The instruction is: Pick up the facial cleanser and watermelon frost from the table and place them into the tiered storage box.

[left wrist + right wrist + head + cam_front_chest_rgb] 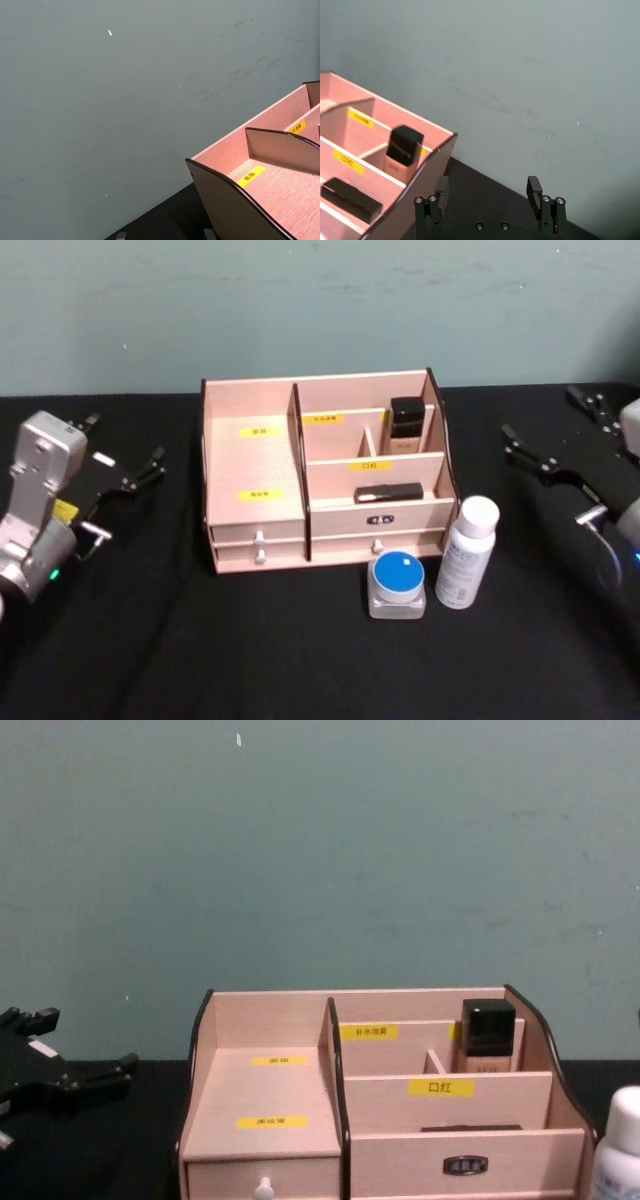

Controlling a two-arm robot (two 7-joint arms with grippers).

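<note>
the left gripper (128, 437) hangs above the left side of the desk (150, 640), its fingers spread apart and holding nothing. the right gripper (487, 192) hangs above the right side of the desk, near the back edge, its fingers also spread wide and empty. the tiered storage box (252, 465) stands in the middle of the desk, toward the back edge, with its three small drawers facing the front. a white bottle (467, 552) stands upright on the desk just in front of the box's right end. a blue-lidded jar (397, 585) sits just beside the bottle, on its left, below the right drawer. inside the box, a black-capped bottle (405, 425) stands in the back right compartment. a flat black item (388, 493) lies in the lower compartment in front of it. the tall left compartment holds nothing but yellow labels (259, 431).
</note>
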